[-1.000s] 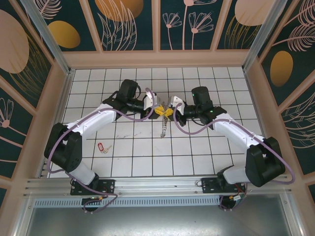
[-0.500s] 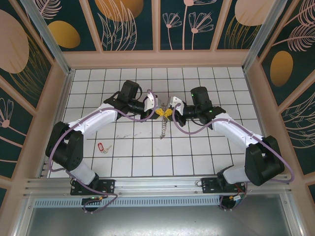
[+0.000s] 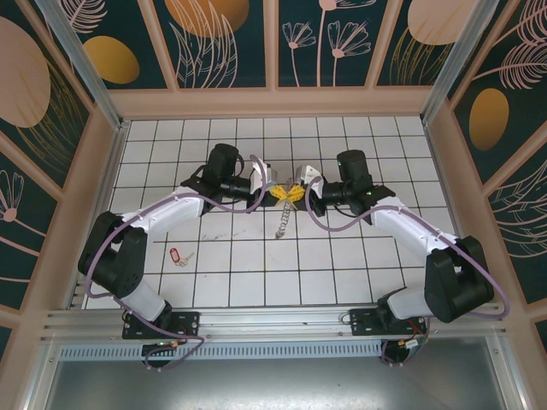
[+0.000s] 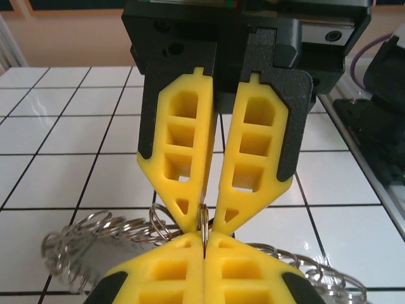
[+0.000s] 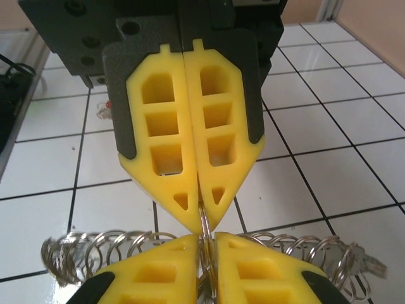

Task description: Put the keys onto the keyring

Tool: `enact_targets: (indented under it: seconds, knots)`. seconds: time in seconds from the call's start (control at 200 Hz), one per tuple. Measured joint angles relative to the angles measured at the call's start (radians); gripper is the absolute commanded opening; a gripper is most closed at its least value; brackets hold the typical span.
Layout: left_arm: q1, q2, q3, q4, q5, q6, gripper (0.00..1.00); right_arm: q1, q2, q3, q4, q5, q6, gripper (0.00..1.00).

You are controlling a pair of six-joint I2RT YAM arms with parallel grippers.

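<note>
With left gripper [image 4: 204, 239] clamped shut on one ring of the keyring [image 5: 101, 250] mid-table, tip to tip with right gripper [image 5: 205, 239], whose jaws stand barely parted around that ring with the grip unclear, probably steadies it for threading the red-tagged key [image 3: 178, 254], loose at 8 o'clock.

Left gripper [image 3: 278, 195] has slid in tip to tip against the right gripper [image 3: 294, 193] and clamped onto the keyring [image 3: 285, 219]; right's grip loosens a hair.
</note>
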Motion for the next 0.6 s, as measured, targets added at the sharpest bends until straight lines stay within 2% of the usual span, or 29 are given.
enact_targets:
  seconds: [0.15,0.44,0.596]
  knots:
    - [0.002,0.000,-0.032,0.103,0.027,-0.074,0.00,-0.021,0.000,-0.011,0.032,-0.049,0.020,0.14]
    - [0.003,-0.013,-0.110,0.290,0.047,-0.183,0.00,-0.037,-0.010,-0.030,0.070,-0.100,0.044,0.01]
    - [0.003,-0.017,-0.119,0.316,0.045,-0.203,0.00,-0.037,-0.012,-0.030,0.074,-0.104,0.044,0.00]
